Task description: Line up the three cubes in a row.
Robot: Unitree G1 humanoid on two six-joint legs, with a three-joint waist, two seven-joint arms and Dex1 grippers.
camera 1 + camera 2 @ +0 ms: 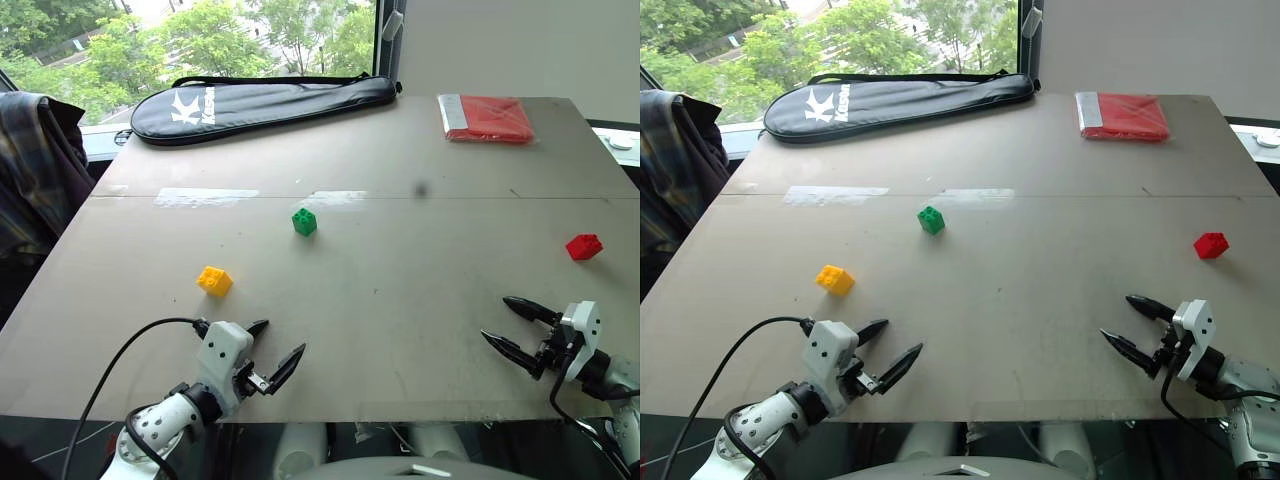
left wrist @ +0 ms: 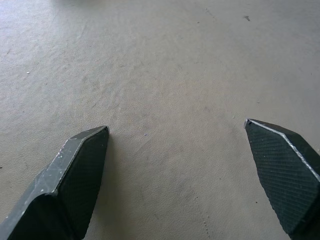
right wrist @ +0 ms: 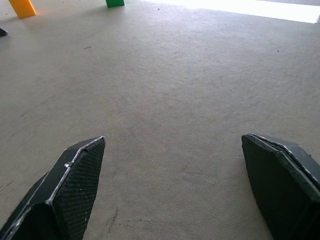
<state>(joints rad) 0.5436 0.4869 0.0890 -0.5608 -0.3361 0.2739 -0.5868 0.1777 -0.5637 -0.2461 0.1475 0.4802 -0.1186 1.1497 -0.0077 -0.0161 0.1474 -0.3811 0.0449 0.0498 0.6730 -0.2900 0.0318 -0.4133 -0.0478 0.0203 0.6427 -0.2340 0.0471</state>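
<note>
Table (image 1: 400, 330) is big, grey, mostly bare — a black racket bag (image 1: 265, 105) lies along the far edge and a flat red packet (image 1: 486, 118) sits at the far right corner, neither part of the job. Both arms hang at the near edge: left end effector (image 1: 273, 350) and right end effector (image 1: 518, 327) each have fingers spread wide w/ nothing between them, just bare tabletop showing in the wrist views. Cubes are scattered, not in a row yet: green cube (image 1: 304, 221) about mid-table, yellow cube (image 1: 214, 281) nearer and to its left, red cube (image 1: 583, 246) well apart near the right edge. So I'd call this step zero, pre-grasp, no cube touched. Next move IMO — pick a line first; green looks like the natural anchor since it's central. Left arm is closest to yellow, right arm closest to red, so each fetches its own and sets it beside green. Needs a reach fwd, fingers lowered square over the brick's sides, then a close. Bricks are small and light; a sloppy approach prob just shoves them.
</note>
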